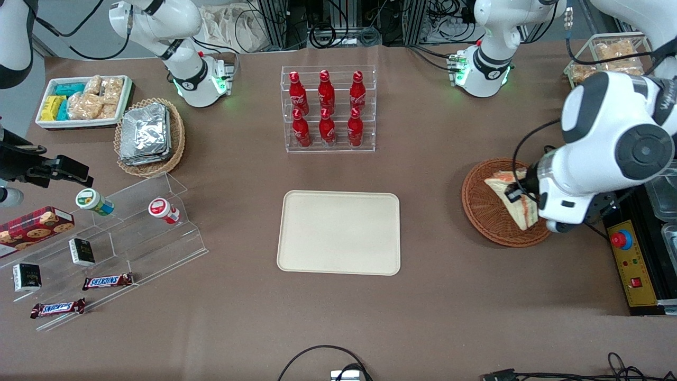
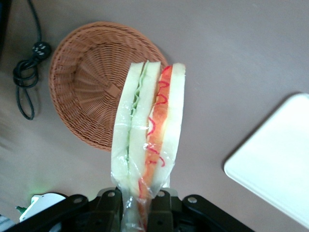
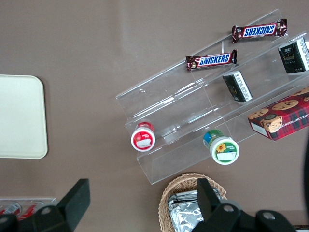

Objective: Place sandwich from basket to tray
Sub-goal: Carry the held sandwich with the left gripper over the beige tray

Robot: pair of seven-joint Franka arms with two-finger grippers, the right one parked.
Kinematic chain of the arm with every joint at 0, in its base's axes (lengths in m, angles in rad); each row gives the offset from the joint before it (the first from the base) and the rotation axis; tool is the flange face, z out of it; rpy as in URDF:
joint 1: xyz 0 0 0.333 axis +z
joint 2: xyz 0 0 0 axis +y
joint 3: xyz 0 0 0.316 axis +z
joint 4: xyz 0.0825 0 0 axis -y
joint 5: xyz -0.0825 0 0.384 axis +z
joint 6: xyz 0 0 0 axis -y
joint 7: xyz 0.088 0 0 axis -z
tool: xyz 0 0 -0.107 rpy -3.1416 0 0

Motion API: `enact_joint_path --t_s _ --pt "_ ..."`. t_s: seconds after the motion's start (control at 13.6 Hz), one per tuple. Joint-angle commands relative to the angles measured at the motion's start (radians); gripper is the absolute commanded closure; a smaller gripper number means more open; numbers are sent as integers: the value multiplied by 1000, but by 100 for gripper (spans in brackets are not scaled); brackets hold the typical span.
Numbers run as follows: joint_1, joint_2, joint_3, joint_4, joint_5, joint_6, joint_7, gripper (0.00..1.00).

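Observation:
My left gripper [image 1: 521, 197] is shut on the sandwich [image 1: 509, 194], a plastic-wrapped wedge of white bread with red and green filling, and holds it above the round reddish-brown basket [image 1: 484, 211]. In the left wrist view the sandwich [image 2: 148, 128] sticks out from between the black fingers [image 2: 164, 205], lifted clear of the empty basket [image 2: 89, 79] beneath it. The cream tray [image 1: 339, 232] lies flat at the table's middle, toward the parked arm from the basket; its corner shows in the left wrist view [image 2: 275, 164].
A clear rack of red bottles [image 1: 328, 108] stands farther from the front camera than the tray. A yellow control box [image 1: 632, 264] with a red button lies beside the basket at the working arm's end. A black cable [image 2: 26, 72] lies by the basket.

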Motion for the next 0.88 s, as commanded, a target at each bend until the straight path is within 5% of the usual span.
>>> enact_joint_path --t_s 0.0,0.81 --pt "-117 17 -1 41 22 -28 -3 100" --pt "-338 367 -3 81 22 321 14 100"
